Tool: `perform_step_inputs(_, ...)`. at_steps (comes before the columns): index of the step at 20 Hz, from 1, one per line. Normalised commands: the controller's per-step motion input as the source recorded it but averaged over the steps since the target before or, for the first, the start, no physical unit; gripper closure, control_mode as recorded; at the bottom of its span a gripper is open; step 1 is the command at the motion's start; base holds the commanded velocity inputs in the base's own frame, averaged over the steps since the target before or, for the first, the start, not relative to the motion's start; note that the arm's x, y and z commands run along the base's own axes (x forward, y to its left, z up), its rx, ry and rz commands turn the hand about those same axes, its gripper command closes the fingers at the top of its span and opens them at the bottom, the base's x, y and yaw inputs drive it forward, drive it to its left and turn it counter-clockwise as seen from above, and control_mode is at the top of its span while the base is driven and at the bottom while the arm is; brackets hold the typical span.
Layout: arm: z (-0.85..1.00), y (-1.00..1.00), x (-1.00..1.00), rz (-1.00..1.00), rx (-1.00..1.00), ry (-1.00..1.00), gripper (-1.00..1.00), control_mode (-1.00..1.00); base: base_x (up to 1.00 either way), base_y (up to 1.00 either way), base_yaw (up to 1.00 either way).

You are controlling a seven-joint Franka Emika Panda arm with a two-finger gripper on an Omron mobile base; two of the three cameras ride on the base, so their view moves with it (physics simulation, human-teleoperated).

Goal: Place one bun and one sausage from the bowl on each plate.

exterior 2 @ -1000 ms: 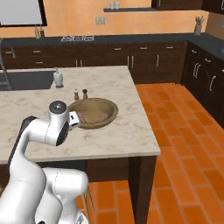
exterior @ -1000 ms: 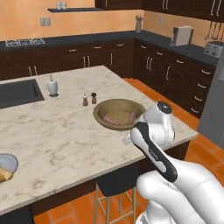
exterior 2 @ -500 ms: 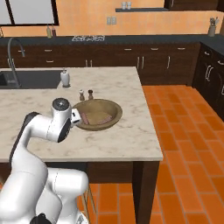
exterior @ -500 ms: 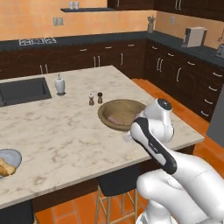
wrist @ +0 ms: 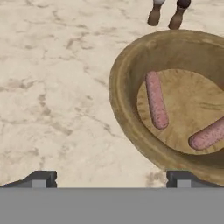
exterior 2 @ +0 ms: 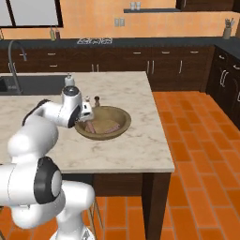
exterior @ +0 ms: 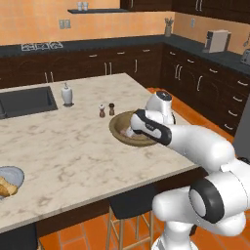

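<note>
The tan wooden bowl (wrist: 127, 113) lies right of centre under the hand, and two pinkish sausages (wrist: 156, 105) (wrist: 210, 134) rest on its flat bottom. My gripper (wrist: 111, 179) hangs open and empty over the bowl's near rim and the marble beside it. From the base views the hand (exterior: 139, 124) (exterior 2: 86, 115) hovers at the edge of the bowl (exterior: 122, 136) (exterior 2: 119, 123). At the counter's near left corner sits the pale grey-blue plate (exterior: 14, 173), carrying a golden-brown bun (exterior: 5, 188).
Two small shakers (exterior: 106, 110) (wrist: 165, 15) stand just beyond the bowl. A white soap dispenser (exterior: 67, 93) is beside the dark sink (exterior: 24, 100). The counter's edge (exterior: 161, 171) runs close to the bowl, with orange tiled floor beyond.
The base has driven, so both base views have shifted. The arm has reached out, bringing the hand over the bowl's rim. The jaws stayed open.
</note>
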Motion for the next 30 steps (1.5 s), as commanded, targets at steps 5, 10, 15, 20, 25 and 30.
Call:
perform_step_inputs(5, -0.50, -0.02, 0.93, -0.13, 0.00, 0.19, -1.00, -1.00, 0.00, 0.00, 0.00)
perform_step_inputs(10, -0.59, -0.11, 0.70, -0.02, 0.02, 0.17, -1.00, -1.00, 0.00, 0.00, 0.00)
perform_step_inputs(15, -0.61, -0.06, 0.40, 0.00, 0.01, 0.09, -1.00, -1.00, 0.00, 0.00, 0.00)
perform_step_inputs(20, -0.45, 0.00, 0.30, 0.00, 0.03, 0.01, -1.00, -1.00, 0.00, 0.00, 0.00)
perform_step_inputs(25, -0.42, 0.01, 0.61, 0.00, 0.01, 0.01, -1.00, -1.00, 0.00, 0.00, 0.00)
perform_step_inputs(30, -0.47, 0.04, 0.34, 0.00, 0.00, 0.00, -1.00, -1.00, 0.00, 0.00, 0.00)
